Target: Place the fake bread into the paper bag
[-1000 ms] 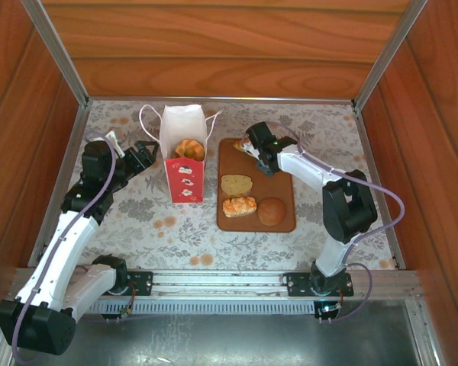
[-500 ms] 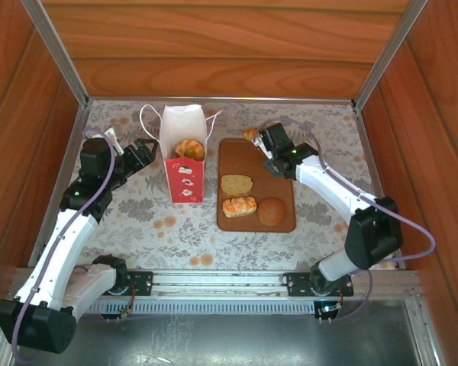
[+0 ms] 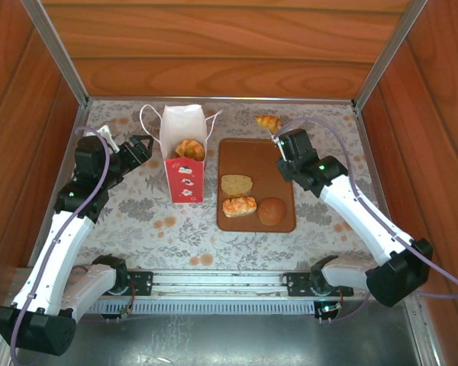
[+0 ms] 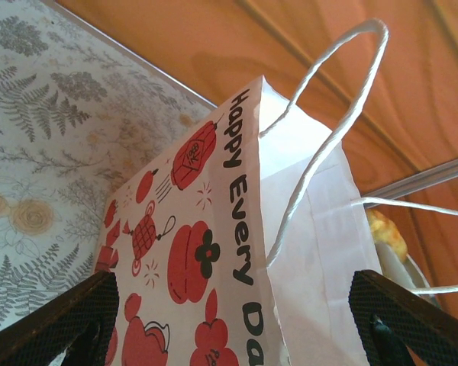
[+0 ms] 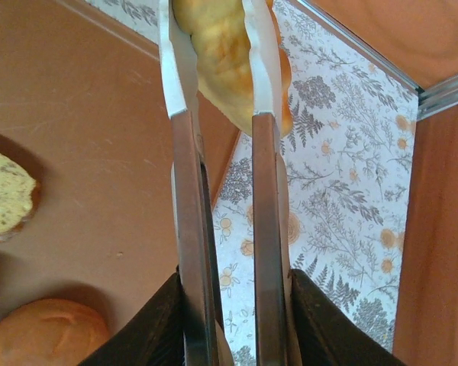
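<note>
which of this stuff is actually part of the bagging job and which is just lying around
Job: paper bag, croissant clamped in right gripper, pastry already in bag, bread slice, glazed loaf, round bun.
Lying about: brown tray, floral table cover, wooden walls.

White paper bag with red fruit prints and black letters. Plain brown tray. Golden-yellow croissant, pale bread slice with a brown crust, golden-brown round bun. Grey leaves and orange flowers on the white tablecloth.
</note>
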Controlling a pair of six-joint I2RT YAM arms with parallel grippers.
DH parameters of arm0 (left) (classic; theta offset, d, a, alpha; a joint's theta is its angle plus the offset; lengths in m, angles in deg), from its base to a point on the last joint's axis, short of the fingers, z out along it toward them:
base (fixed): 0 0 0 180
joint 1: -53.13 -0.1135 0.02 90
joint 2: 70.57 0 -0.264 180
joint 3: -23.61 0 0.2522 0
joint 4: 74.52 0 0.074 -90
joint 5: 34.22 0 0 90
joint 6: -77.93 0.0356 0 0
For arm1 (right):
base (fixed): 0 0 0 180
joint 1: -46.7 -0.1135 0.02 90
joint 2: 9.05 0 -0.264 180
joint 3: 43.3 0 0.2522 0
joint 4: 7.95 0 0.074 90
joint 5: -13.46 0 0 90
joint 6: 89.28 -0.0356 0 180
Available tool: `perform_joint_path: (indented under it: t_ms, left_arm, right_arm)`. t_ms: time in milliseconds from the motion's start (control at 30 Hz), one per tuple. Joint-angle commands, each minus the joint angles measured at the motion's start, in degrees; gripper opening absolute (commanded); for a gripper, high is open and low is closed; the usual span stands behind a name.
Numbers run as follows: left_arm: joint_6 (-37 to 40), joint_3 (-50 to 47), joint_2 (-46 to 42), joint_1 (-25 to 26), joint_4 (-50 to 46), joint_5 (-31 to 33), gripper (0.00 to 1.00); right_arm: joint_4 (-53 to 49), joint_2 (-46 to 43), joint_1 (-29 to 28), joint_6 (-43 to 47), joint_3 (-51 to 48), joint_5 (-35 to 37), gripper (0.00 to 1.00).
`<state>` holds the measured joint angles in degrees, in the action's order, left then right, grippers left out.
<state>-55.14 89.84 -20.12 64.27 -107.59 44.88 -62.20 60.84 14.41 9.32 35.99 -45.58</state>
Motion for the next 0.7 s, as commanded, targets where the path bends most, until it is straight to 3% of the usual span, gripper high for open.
perform_joint_path:
  t_ms: [0,667]
  left_arm:
    - [1.59,1.89,-1.02,-0.33,-1.65,1.52,0.83]
    - [-0.69,3.42,1.97,-0.33,-3.32,-0.5,0.81]
  right_arm:
    - [-0.77,-3.42,-0.79,-4.8,1.83,-2.1,0.07]
    - [-8.46,-8.18,-3.82,-12.17,11.06,-5.45,0.06]
